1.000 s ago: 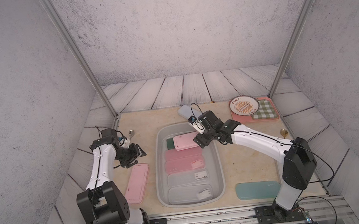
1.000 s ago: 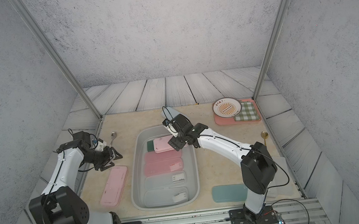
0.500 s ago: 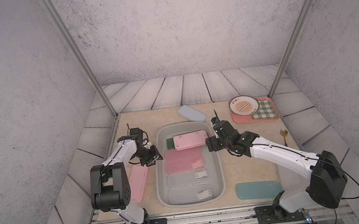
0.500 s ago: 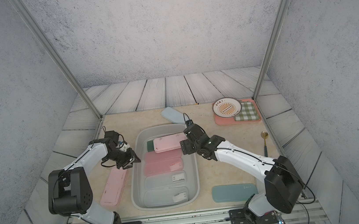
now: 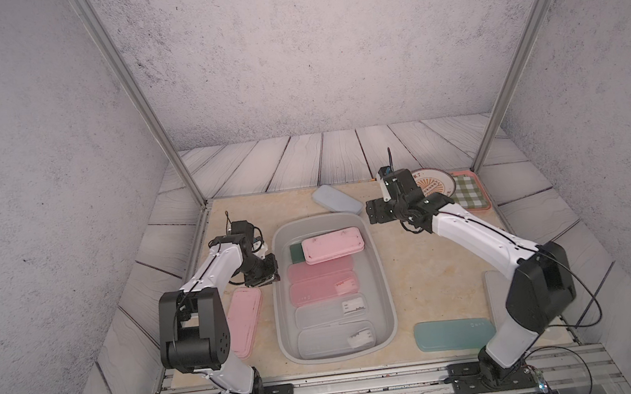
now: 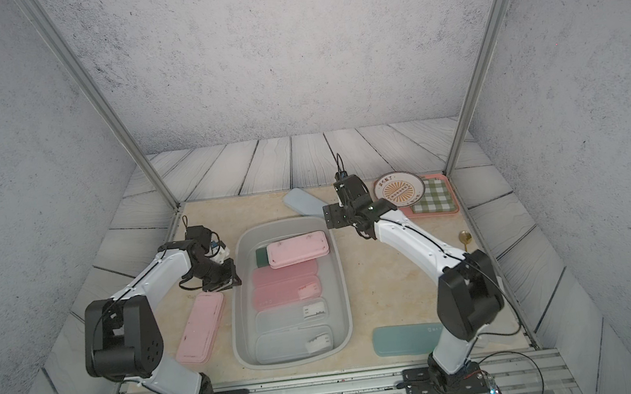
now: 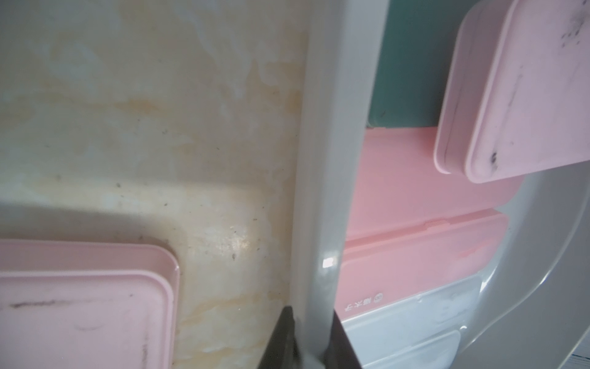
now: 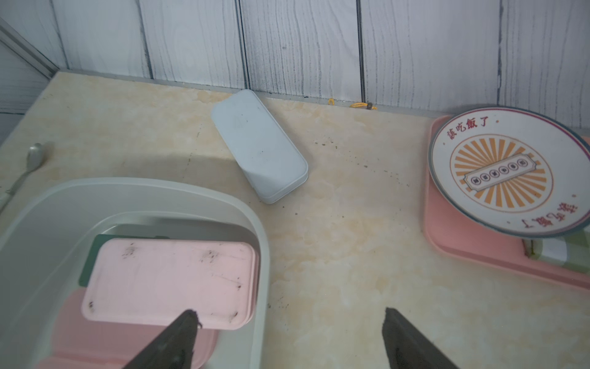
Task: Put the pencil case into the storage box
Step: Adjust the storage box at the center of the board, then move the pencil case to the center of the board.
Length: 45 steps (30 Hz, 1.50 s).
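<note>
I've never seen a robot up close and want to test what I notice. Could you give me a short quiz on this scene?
1. True or false: the left fingers pinch the rim of the storage box.
2. What do the right fingers hold? A) a spoon B) nothing C) the plate
3. Fill in: the pale pink pencil case in the box lies over an underlying case coloured dark ____.
Key: 1 true; 2 B; 3 green.
</note>
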{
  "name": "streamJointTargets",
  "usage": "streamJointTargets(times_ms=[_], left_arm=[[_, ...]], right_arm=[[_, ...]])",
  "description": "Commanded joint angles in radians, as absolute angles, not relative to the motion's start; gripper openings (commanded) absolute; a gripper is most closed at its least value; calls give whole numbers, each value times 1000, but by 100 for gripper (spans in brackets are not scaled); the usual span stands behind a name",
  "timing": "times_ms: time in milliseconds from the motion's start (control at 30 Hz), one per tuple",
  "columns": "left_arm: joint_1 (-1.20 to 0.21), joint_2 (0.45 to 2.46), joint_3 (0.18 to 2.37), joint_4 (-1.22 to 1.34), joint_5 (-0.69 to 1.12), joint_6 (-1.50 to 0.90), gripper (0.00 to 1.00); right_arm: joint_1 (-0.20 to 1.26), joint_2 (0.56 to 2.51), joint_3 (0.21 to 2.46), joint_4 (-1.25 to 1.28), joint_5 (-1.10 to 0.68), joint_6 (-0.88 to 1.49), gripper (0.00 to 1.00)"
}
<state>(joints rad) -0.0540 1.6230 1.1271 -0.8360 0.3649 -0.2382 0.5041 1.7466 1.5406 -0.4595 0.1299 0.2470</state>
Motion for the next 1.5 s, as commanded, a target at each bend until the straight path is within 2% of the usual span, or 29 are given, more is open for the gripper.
streamJointTargets(times_ms=[0, 133, 267, 400, 533, 567, 600, 633, 733, 767, 800, 967, 1133, 1233, 1400, 1467], left_arm=[[-22, 1654, 1144, -923, 253, -199, 1], [6, 1728, 1212, -1008, 223, -105, 0], [7, 1738, 1244, -1046, 183, -55, 0], [5, 1740, 1255, -1047, 122, 6, 3], [-1, 1754, 1262, -1048, 86, 49, 7], [-3, 1756, 1268, -1046, 76, 50, 12], [-2, 1757, 1280, -1051, 78, 51, 22], [-3, 1756, 1302, -1061, 87, 57, 37], [-3, 1743, 1397, -1106, 101, 71, 72], [-3, 1734, 1433, -1113, 102, 73, 82], [-2, 1727, 1467, -1118, 111, 75, 88], [-2, 1775, 1643, -1062, 133, 23, 90], [-12, 1992, 1873, -972, 272, -68, 86], [-31, 2131, 2000, -867, 332, -153, 85], [-79, 2333, 2210, -760, 418, -233, 84], [-99, 2423, 2293, -729, 435, -272, 84]], right_arm=[[484, 1957, 1770, -620, 80, 119, 92], [474, 2261, 2182, -868, 30, 95, 91], [473, 2478, 2432, -907, 19, 98, 91], [465, 2557, 2471, -822, -41, 134, 91], [447, 2578, 2414, -706, -83, 307, 89], [439, 2583, 2401, -681, -107, 358, 87], [432, 2585, 2389, -658, -128, 389, 87], [430, 2578, 2361, -620, -160, 405, 87], [429, 2530, 2259, -522, -210, 431, 87], [429, 2511, 2233, -505, -220, 417, 87], [431, 2497, 2218, -499, -225, 391, 87], [429, 2482, 2237, -601, -94, 254, 91], [407, 2452, 2147, -517, -207, 406, 91], [403, 2415, 2065, -428, -197, 483, 88], [403, 2415, 2128, -502, 1, 385, 89], [395, 2425, 2155, -540, 15, 361, 90]])
